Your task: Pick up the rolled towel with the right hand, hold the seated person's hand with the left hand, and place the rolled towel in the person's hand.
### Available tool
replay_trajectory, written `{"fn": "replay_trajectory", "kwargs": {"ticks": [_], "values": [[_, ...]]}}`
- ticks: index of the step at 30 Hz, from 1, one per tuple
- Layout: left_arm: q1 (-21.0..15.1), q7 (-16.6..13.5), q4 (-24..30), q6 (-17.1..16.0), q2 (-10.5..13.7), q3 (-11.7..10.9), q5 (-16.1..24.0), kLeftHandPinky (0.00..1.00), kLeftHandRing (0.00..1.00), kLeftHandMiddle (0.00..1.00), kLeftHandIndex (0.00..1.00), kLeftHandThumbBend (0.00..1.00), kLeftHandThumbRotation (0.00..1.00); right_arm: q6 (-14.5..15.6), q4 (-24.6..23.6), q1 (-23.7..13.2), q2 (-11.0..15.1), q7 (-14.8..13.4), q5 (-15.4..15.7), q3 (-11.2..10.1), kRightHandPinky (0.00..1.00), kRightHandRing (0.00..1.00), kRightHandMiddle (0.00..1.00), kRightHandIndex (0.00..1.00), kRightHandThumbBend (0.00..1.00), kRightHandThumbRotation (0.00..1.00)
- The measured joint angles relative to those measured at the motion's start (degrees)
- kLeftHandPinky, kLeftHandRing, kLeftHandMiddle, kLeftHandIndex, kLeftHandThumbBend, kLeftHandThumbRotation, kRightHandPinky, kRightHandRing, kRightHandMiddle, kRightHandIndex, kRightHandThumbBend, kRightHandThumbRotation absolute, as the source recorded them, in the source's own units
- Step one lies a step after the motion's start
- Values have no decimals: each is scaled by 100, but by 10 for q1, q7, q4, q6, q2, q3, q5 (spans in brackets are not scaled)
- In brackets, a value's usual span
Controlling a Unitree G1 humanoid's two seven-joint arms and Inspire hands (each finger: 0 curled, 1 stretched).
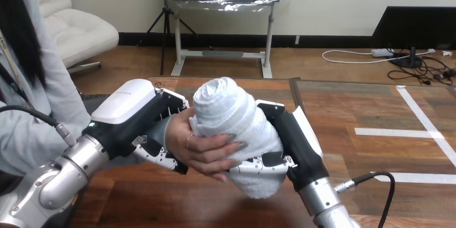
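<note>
A white rolled towel [232, 126] is held above the table's middle, tilted with its far end up. My right hand [293, 139] is shut on it from the right, a finger lying across its front above the lower end. The person's hand [201, 144] lies against the towel's left side, fingers wrapped over it. My left hand [137, 118] is shut round the person's wrist from the left, with fingers showing above and below it.
The wooden table [365, 109] stretches to the right with white tape lines [400, 132] on it. A black cable [376, 177] runs by my right forearm. The person sits at the left edge.
</note>
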State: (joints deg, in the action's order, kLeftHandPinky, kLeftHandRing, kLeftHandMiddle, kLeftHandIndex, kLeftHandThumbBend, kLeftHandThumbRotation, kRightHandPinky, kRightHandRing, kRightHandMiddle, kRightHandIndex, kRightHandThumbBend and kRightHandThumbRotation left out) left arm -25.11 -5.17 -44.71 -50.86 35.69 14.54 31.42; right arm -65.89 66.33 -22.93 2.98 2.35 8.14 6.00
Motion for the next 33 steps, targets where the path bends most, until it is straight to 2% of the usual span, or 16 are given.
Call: {"fn": "replay_trajectory", "kwargs": {"ticks": [16, 33], "values": [[-2, 0, -1, -6, 0, 0, 0, 30, 35, 40, 42, 100, 0, 0, -12, 4, -4, 24, -16, -1, 26, 31, 41, 44, 87, 10], [-2, -1, -2, -7, 0, 0, 2, 30, 35, 40, 42, 100, 0, 0, -12, 4, -4, 26, -15, -4, 26, 31, 40, 44, 88, 10]]}}
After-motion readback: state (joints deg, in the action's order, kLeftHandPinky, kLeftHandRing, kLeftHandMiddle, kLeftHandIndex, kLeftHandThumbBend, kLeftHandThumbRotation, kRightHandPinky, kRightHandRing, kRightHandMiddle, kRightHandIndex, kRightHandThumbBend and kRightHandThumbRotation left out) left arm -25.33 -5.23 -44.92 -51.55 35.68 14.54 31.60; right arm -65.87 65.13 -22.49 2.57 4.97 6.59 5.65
